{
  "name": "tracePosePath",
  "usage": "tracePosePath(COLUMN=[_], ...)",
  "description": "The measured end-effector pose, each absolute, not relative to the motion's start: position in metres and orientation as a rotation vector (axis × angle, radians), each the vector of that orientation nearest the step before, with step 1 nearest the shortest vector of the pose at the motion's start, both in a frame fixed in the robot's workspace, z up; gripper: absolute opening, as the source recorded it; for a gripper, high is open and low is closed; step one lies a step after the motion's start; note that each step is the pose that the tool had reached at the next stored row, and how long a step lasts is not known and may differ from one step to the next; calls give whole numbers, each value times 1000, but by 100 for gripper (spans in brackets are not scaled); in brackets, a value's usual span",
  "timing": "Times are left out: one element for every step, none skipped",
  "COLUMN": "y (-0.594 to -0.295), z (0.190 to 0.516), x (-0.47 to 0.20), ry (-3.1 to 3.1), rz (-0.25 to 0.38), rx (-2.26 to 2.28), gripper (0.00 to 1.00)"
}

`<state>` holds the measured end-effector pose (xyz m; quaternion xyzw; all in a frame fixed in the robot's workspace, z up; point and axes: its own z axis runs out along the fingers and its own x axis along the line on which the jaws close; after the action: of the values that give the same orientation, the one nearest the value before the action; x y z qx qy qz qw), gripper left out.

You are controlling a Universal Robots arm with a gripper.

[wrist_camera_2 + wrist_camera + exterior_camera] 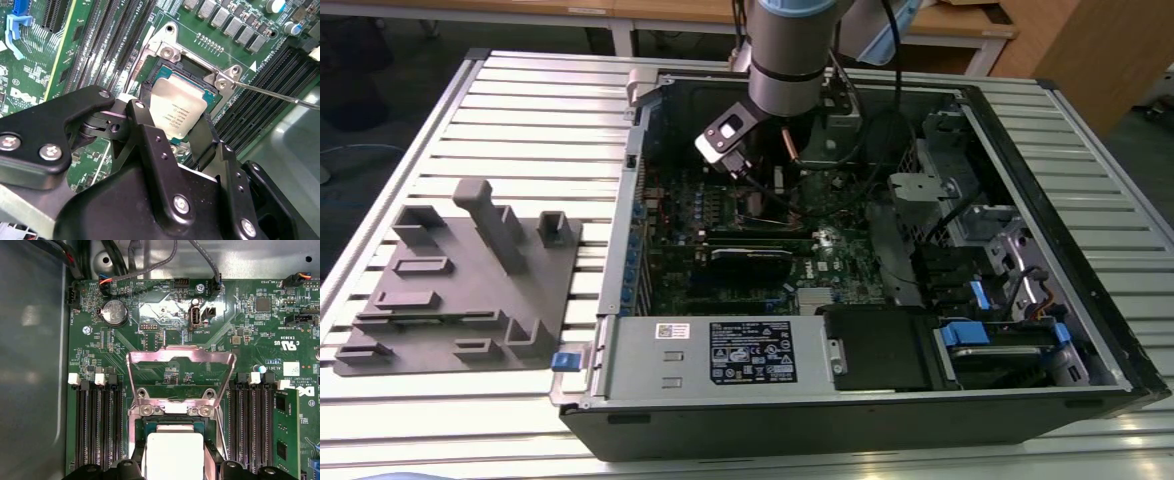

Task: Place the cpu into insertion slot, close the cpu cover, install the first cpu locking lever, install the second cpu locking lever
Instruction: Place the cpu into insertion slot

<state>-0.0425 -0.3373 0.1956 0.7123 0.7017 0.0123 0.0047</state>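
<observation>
In the open computer case (pixel 854 425) we see the motherboard (pixel 707 210); the gripper (pixel 173 460) clamps the cpu (pixel 176 109) just above its insertion slot (pixel 192 75). The cpu's top is dull silver-grey, and the cpu cover (pixel 180 356) stands flipped open.

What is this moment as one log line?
gripper: shut on flat square silver-grey cpu | cpu: at metal-rimmed square insertion slot | silver metal cpu cover: open

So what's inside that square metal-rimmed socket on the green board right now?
The dull silver square chip sits over the shiny-rimmed square socket, gripped by the black claw. The chip hides the socket's floor, so whether it is seated can't be judged.
</observation>
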Motion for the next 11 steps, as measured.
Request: tracePosePath(y=[-337,-337,-337,-337,-337,-337,-337,-337,-337,-337,-337], z=[196,195,195,194,194,194,193,193,193,193,193], x=[-42,-42,-42,-42,-42,-43,-43,-43,-43,-43,-43], ry=[2198,2198,2198,2198,2198,2198,2198,2198,2198,2198,2198], rz=[38,38,38,38,38,38,38,38,38,38,38], rx=[2231,2231,2231,2231,2231,2231,2231,2231,2231,2231,2231], gripper=[54,54,54,54,54,54,54,54,54,54,54])
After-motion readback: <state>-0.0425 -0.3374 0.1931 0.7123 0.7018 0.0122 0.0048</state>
